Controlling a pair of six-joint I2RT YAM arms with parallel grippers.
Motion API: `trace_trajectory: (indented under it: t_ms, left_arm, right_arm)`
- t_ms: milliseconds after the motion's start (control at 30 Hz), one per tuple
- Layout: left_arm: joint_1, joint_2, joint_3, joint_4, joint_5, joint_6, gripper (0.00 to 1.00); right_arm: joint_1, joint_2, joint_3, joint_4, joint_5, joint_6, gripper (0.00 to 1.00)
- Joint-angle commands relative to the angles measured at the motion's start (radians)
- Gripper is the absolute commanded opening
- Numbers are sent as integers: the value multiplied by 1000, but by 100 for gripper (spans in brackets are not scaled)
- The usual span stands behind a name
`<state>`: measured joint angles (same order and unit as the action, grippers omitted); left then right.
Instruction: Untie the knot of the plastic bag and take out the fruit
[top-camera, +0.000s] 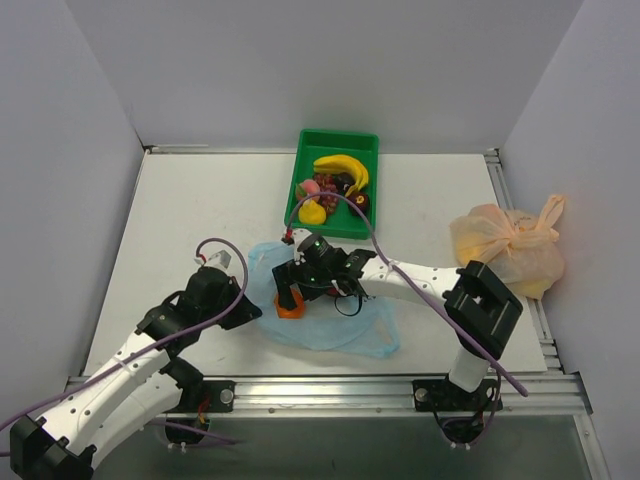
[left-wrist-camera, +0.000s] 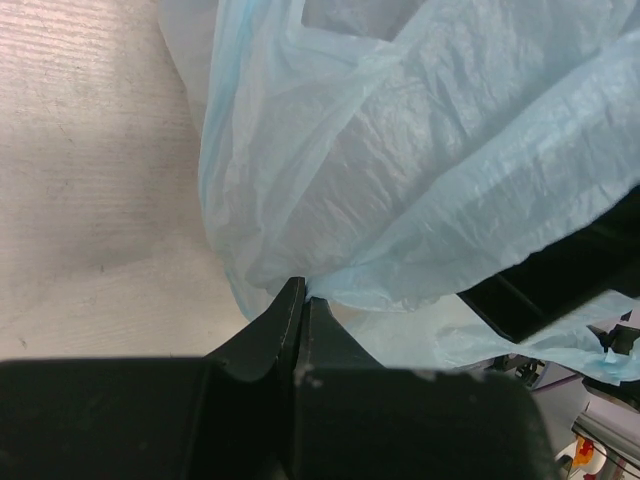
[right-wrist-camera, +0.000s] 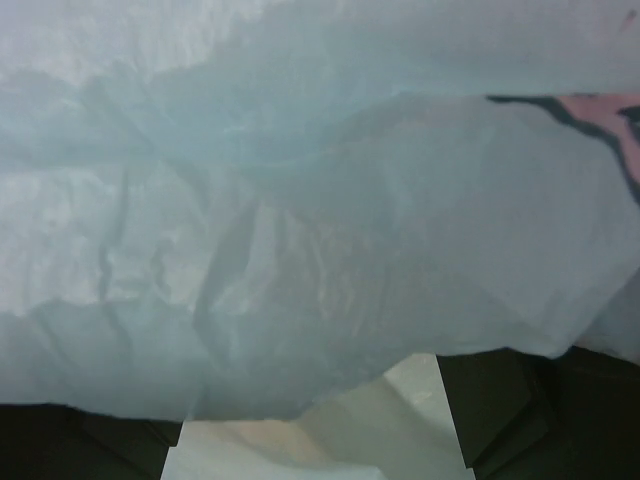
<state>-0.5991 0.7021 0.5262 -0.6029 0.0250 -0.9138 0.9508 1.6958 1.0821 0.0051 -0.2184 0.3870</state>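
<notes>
We've got the left arm (top-camera: 130, 370) reaching toward one o'clock, left gripper (left-wrist-camera: 303, 292) pinched tight on the plastic bag (left-wrist-camera: 400, 150). Our right arm (top-camera: 420, 285) stretches toward nine o'clock, wrist dipped, right gripper (right-wrist-camera: 305, 425) jaws spread wide.

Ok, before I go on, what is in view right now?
plastic bag: one, light blue, near centre of the table
orange: one, orange, at the bag's left edge, under the right claw
tray: one, green, far centre
banana: one, yellow, in the tray
pear: one, yellow, near end of the tray
grapes: one bunch, dark purple, middle of the tray
red fruit: count unclear, red, beside the grapes
orange bag: one, pale orange, knotted, right edge
table: one, white
left claw: shut on the blue bag's film
right claw: open, at the blue bag
</notes>
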Motion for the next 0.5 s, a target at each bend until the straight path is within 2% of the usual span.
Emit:
trace_trajectory:
  t_ms: [0,133,233,267,333,367,467]
  left_arm:
    - [5,-3,47,-3,18,15,0]
    - [5,0,49,-5,16,15,0]
    - [5,4,47,-5,12,13,0]
    - [5,4,49,-3,7,13,0]
    - [5,7,49,-5,4,15,0]
    - [5,7,49,-5,0,13,0]
    - [5,10,52,-5,-7,15,0]
  right_arm:
    - [5,56,55,45,-10,13,92]
    - [5,100,58,45,-12,12,86]
    - [5,113,44,44,-25,-2,70]
    - [2,110,39,45,-30,-3,59]
    - [2,93,23,44,-29,-11,47]
    - [-1,84,19,42,-27,-13,36]
    - [-3,19,-1,12,-13,-31,19]
